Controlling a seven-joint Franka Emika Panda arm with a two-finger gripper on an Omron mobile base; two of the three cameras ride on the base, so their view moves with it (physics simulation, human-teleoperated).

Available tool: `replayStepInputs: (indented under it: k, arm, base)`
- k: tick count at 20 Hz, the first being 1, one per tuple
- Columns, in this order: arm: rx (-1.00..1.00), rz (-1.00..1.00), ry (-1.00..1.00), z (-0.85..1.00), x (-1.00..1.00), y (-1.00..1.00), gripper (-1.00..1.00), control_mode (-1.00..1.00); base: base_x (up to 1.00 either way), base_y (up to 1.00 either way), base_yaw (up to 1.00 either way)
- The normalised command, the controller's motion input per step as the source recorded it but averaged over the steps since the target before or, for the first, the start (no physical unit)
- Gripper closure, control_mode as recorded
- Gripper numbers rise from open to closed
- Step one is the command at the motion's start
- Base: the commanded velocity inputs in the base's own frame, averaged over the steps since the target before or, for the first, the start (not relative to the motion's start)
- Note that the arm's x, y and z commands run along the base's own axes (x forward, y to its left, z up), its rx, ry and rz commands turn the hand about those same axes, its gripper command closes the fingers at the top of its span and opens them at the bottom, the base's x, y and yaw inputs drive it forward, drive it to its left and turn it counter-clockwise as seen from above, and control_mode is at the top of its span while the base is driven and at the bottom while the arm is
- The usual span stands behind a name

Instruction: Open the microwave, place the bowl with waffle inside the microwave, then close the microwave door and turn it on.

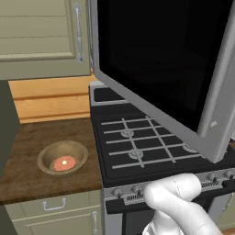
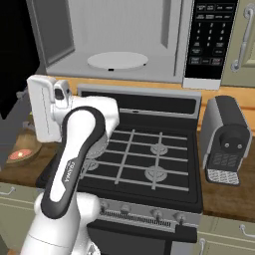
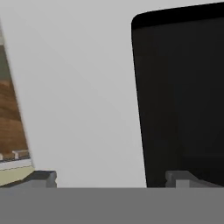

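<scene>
In the left base view the round tan-brown wooden bowl with the small reddish-pink waffle sits on the dark wooden worktop, left of the stove, while the silver-framed microwave door with black glass hangs swung open above the burners. In the right base view the silver-grey microwave stands open, and the bowl lies low and to the left of the raised hand. In the hand view the pincer, fingertips spread wide and holding nothing, faces the door panel at close range, so the bowl lies below and aside from it.

Waffle in bowl, door apparently open
</scene>
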Motion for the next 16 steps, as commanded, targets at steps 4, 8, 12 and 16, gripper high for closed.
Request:
replayStepInputs:
  k: [4, 8, 12, 16]
  arm:
    - [0.0, 0.17, 0.0, 0.16, -0.01, 0.99, -1.0, -1.0]
    - [0.0, 0.1, 0.0, 0.0, 0.08, 1.0, -1.0, -1.0]
    - [-0.01, 0.08, 0.0, 0.0, 0.18, 1.0, -1.0, -1.0]
    - [-0.01, 0.07, 0.0, 0.0, 0.08, 0.82, -1.0, -1.0]
  base:
    - [0.0, 0.0, 0.0]
    - [0.0, 0.0, 0.0]
    - [0.0, 0.0, 0.0]
    - [0.0, 0.0, 0.0]
